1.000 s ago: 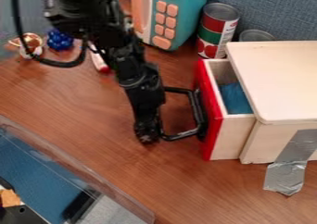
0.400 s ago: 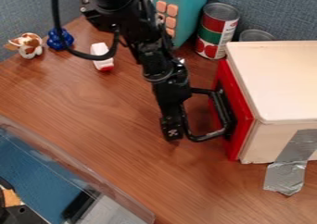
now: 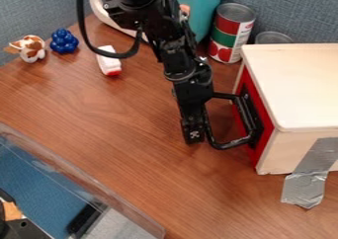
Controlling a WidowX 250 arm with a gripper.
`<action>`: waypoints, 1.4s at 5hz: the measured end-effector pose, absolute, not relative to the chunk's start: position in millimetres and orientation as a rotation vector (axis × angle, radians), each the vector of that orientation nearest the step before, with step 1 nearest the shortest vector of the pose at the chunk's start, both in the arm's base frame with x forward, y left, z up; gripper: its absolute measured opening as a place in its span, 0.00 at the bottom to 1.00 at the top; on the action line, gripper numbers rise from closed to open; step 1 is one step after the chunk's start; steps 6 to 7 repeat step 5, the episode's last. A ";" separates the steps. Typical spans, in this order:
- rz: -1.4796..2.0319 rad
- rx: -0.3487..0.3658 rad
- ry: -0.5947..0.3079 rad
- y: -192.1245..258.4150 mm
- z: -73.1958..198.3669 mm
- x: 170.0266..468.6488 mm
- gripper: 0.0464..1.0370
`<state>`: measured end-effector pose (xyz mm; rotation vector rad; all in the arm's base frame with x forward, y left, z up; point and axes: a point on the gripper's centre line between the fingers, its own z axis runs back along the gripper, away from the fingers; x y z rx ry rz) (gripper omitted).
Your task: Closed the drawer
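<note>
The black arm enters from the top edge, slanting downward; its pincer (image 3: 192,134) points down.

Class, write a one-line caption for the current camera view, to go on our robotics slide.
Black robot gripper at the black handle of a red-fronted drawer, closed in its pale wooden cabinet.

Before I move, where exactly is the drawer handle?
In the camera view, the black handle is right of centre, jutting leftward from the red drawer front, with the claw at its left side.
</note>
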<state>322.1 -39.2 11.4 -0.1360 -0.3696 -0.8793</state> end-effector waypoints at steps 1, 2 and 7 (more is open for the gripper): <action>-0.873 -0.124 -0.356 -36.7 10.7 321.6 0.96; -0.823 -0.095 -0.274 -27.0 20.3 311.9 0.96; -0.649 0.027 -0.292 19.9 122.7 259.6 0.96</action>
